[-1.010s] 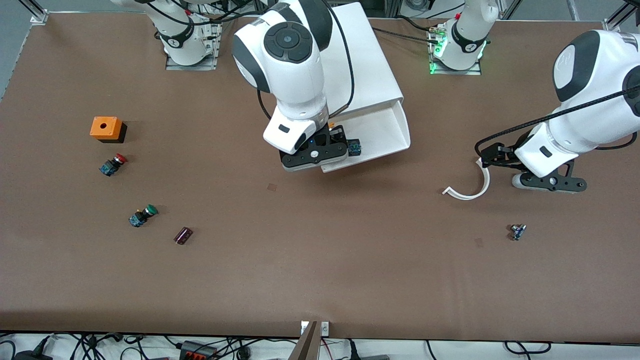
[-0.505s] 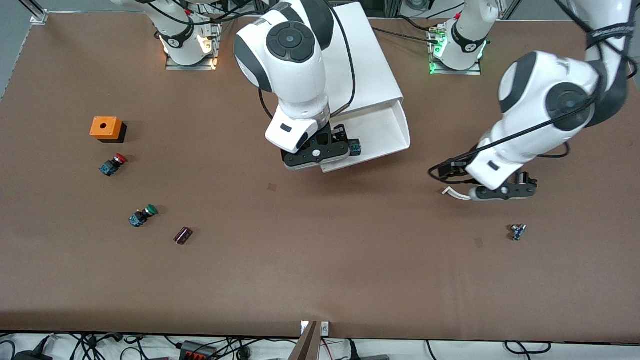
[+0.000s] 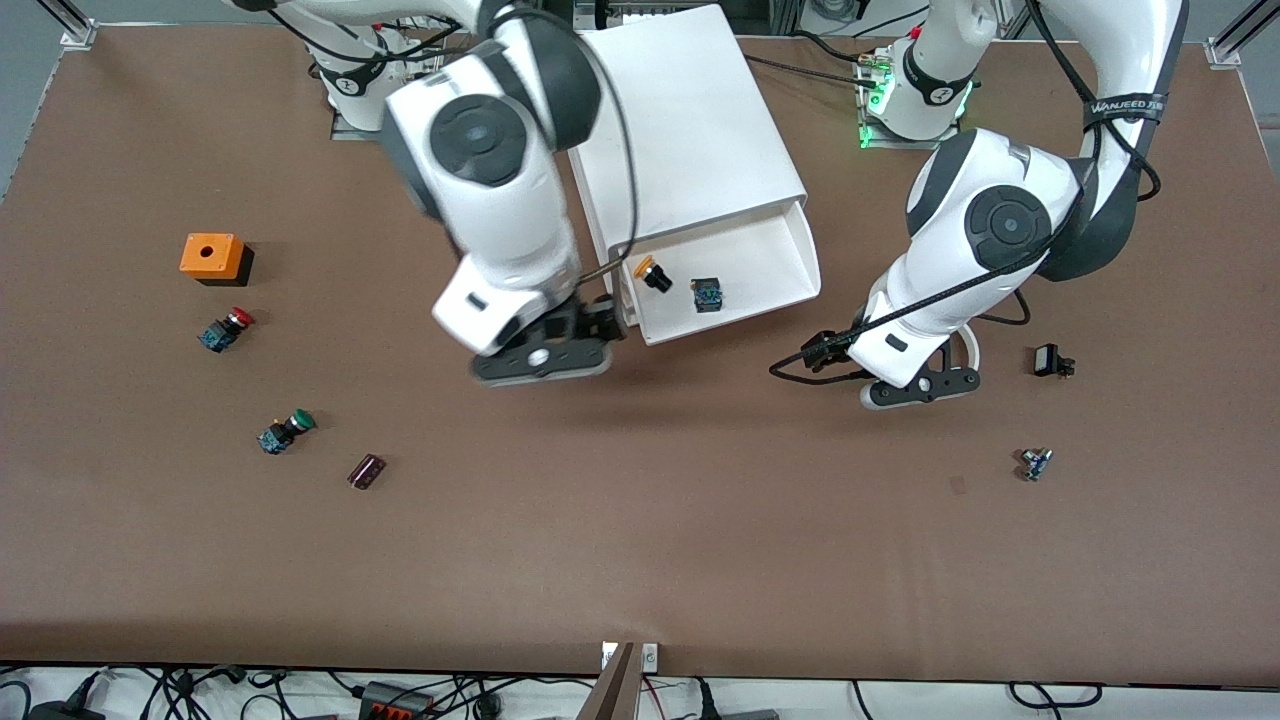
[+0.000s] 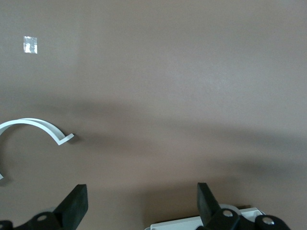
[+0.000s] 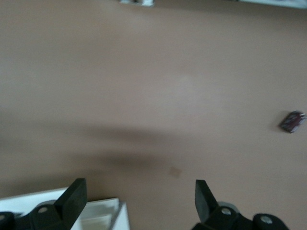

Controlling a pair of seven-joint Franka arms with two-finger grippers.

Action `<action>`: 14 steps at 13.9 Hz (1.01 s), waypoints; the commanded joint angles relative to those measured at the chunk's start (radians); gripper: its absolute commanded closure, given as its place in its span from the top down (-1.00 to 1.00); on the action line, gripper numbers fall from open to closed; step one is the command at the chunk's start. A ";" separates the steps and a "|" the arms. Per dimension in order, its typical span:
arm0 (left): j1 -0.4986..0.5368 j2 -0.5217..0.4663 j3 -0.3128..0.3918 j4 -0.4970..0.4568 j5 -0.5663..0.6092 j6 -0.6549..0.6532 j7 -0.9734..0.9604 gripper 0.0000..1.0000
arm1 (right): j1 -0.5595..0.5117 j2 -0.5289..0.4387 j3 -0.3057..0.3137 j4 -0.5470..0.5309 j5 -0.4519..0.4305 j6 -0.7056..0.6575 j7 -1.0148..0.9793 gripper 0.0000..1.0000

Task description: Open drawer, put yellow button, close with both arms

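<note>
The drawer (image 3: 775, 255) stands pulled open from the white cabinet (image 3: 690, 120). The yellow button (image 3: 652, 273), with its yellow cap and black barrel, lies in the drawer. A blue base block (image 3: 707, 294) lies a little apart beside it. My right gripper (image 3: 545, 362) is open and empty over the table, just off the drawer's corner toward the right arm's end. In the right wrist view (image 5: 139, 188) the drawer's corner (image 5: 72, 211) shows by one finger. My left gripper (image 3: 920, 388) is open and empty high over the table toward the left arm's end, also in the left wrist view (image 4: 141, 191).
A white curved strip (image 3: 968, 350) lies partly under the left arm and shows in the left wrist view (image 4: 38, 125). A small black part (image 3: 1047, 360) and a small blue part (image 3: 1035, 463) lie nearby. An orange box (image 3: 212, 257), a red-capped button (image 3: 225, 329), a green-capped button (image 3: 285, 431) and a purple cylinder (image 3: 366, 471) lie toward the right arm's end.
My right gripper has let go of the yellow button and moved off the drawer toward the right arm's end. The button now lies in the drawer. My left gripper has swung toward the drawer.
</note>
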 commanded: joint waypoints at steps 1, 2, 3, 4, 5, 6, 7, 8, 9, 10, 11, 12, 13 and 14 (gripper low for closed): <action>-0.049 0.032 0.001 0.002 -0.008 0.054 -0.093 1.00 | -0.091 -0.037 0.020 -0.014 -0.012 -0.056 -0.073 1.00; -0.066 0.044 0.001 0.004 -0.008 0.065 -0.113 1.00 | -0.128 -0.043 0.020 -0.017 -0.009 -0.066 -0.090 1.00; -0.080 0.054 0.001 0.002 -0.008 0.082 -0.132 1.00 | -0.165 -0.047 0.022 -0.025 -0.003 -0.078 -0.127 1.00; -0.094 0.060 0.001 0.002 -0.009 0.084 -0.162 1.00 | -0.194 -0.047 0.022 -0.028 -0.001 -0.095 -0.165 1.00; -0.112 0.063 0.001 0.002 -0.008 0.085 -0.202 1.00 | -0.217 -0.047 0.022 -0.028 -0.001 -0.121 -0.208 1.00; -0.133 0.072 0.001 0.002 -0.008 0.085 -0.227 1.00 | -0.234 -0.047 0.020 -0.028 -0.001 -0.130 -0.243 1.00; -0.147 0.075 0.001 -0.001 -0.008 0.085 -0.237 1.00 | -0.260 -0.047 0.020 -0.028 -0.001 -0.132 -0.274 1.00; -0.157 0.077 0.001 -0.009 -0.008 0.085 -0.250 1.00 | -0.274 -0.047 0.019 -0.028 0.000 -0.133 -0.280 1.00; -0.161 0.077 0.001 -0.010 -0.008 0.085 -0.267 1.00 | -0.295 -0.051 0.020 -0.028 0.000 -0.136 -0.274 1.00; -0.173 0.077 0.000 -0.015 -0.009 0.084 -0.296 1.00 | -0.314 -0.066 0.020 -0.039 0.000 -0.129 -0.273 1.00; -0.186 0.074 -0.008 -0.024 -0.009 0.082 -0.323 1.00 | -0.326 -0.088 0.022 -0.075 0.000 -0.120 -0.262 1.00; -0.184 0.071 -0.032 -0.035 -0.011 0.076 -0.357 1.00 | -0.354 -0.120 0.026 -0.132 0.002 -0.104 -0.258 1.00; -0.174 0.066 -0.061 -0.056 -0.011 0.076 -0.375 1.00 | -0.375 -0.157 0.028 -0.184 0.002 -0.066 -0.264 1.00; -0.172 0.058 -0.071 -0.074 -0.009 0.076 -0.379 1.00 | -0.386 -0.207 0.028 -0.250 0.002 -0.020 -0.270 1.00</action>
